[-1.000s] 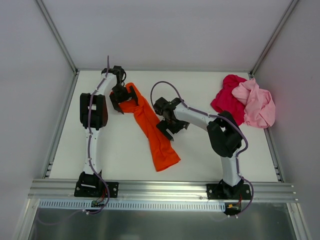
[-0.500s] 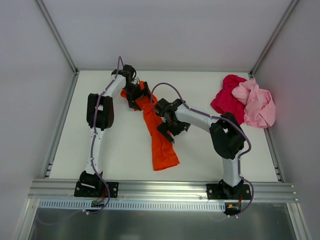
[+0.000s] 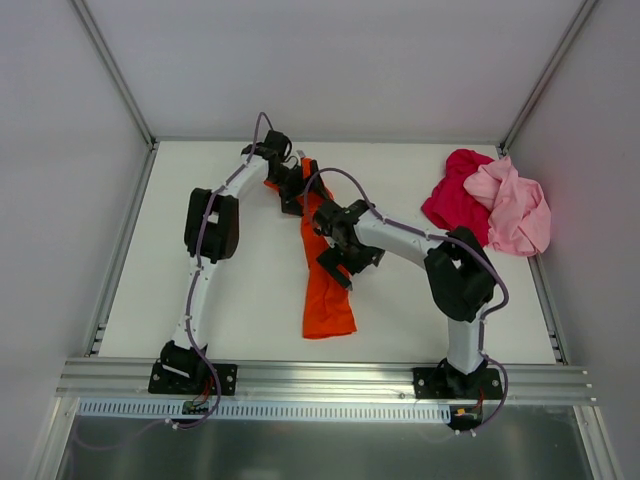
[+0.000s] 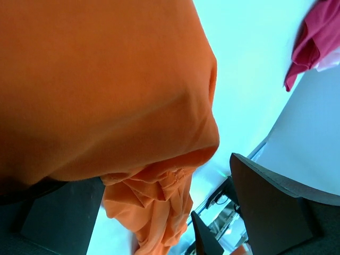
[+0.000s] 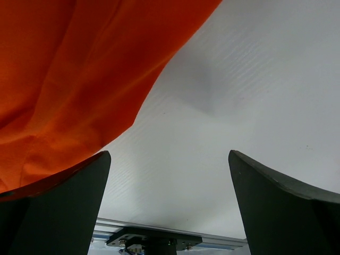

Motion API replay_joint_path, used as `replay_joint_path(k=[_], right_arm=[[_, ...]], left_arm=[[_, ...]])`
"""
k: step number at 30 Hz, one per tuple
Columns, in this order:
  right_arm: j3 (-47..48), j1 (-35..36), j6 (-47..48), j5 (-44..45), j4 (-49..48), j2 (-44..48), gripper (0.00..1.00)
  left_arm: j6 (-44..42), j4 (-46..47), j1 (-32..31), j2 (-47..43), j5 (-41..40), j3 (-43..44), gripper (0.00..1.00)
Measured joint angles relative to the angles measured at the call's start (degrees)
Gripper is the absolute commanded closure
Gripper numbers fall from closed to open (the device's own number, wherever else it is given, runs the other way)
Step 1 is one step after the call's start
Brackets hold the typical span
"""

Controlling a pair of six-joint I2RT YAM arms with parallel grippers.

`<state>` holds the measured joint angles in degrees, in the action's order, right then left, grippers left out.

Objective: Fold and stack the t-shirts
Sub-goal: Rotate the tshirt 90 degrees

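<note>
The orange t-shirt (image 3: 325, 295) lies as a long crumpled strip running from the back middle of the table toward the front. My left gripper (image 3: 297, 190) is at its far end, jaws wide open; in the left wrist view the orange t-shirt (image 4: 106, 90) drapes over the left finger (image 4: 58, 212) and bunches between the jaws. My right gripper (image 3: 340, 262) is open at the strip's right edge. Bare table shows between its fingers, and orange cloth (image 5: 69, 79) lies against the left finger (image 5: 58, 202). The red t-shirt (image 3: 455, 200) and pink t-shirt (image 3: 515, 205) are heaped together at the back right.
The white table (image 3: 230, 290) is walled on the left, back and right. An aluminium rail (image 3: 320, 378) runs along the near edge by the arm bases. The red t-shirt (image 4: 311, 42) shows at the upper right of the left wrist view.
My left gripper has moved right along the back, and the orange t-shirt's far end went with it. The strip now lies nearly straight front to back. The right gripper barely shifted.
</note>
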<state>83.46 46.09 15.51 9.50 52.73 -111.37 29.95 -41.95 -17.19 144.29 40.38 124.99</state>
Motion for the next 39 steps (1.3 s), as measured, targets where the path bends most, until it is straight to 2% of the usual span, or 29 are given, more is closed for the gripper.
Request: replay_joint_path(k=[6, 10, 14, 19, 23, 26, 33, 39], right_arm=[[-1.1, 0.2, 0.0, -1.0, 0.0, 1.5, 0.0], [-2.0, 0.6, -0.4, -1.4, -0.2, 2.0, 0.0], [-3.6, 0.8, -1.7, -0.8, -1.6, 3.1, 0.0], [-3.7, 0.8, -2.6, 4.1, -3.1, 7.7, 0.0], [-1.7, -0.2, -3.5, 7.0, -3.3, 10.6, 0.0], [0.4, -3.1, -4.7, 7.1, -4.1, 11.1, 0.0], [5.4, -10.5, -7.7, 9.9, -3.4, 11.3, 0.0], [10.2, -19.3, -14.6, 10.8, -3.5, 12.6, 0.0]], left_arm=[[0.0, 2.7, -2.0, 0.5, 1.7, 0.0, 0.01], [-1.0, 1.8, -2.2, 0.4, -0.4, 0.0, 0.01], [-3.5, -1.1, -2.4, -2.9, -10.6, -1.5, 0.01], [-7.0, -2.9, -1.8, -12.1, -23.9, -9.9, 0.01], [-7.9, -3.5, -0.9, -20.4, -28.4, -13.7, 0.01], [-7.6, -1.0, -0.9, -28.8, -28.4, -21.6, 0.01], [-3.6, 6.9, -3.2, -48.8, -22.2, -50.1, 0.01], [-0.7, 11.8, -4.3, -59.1, -17.5, -64.5, 0.01]])
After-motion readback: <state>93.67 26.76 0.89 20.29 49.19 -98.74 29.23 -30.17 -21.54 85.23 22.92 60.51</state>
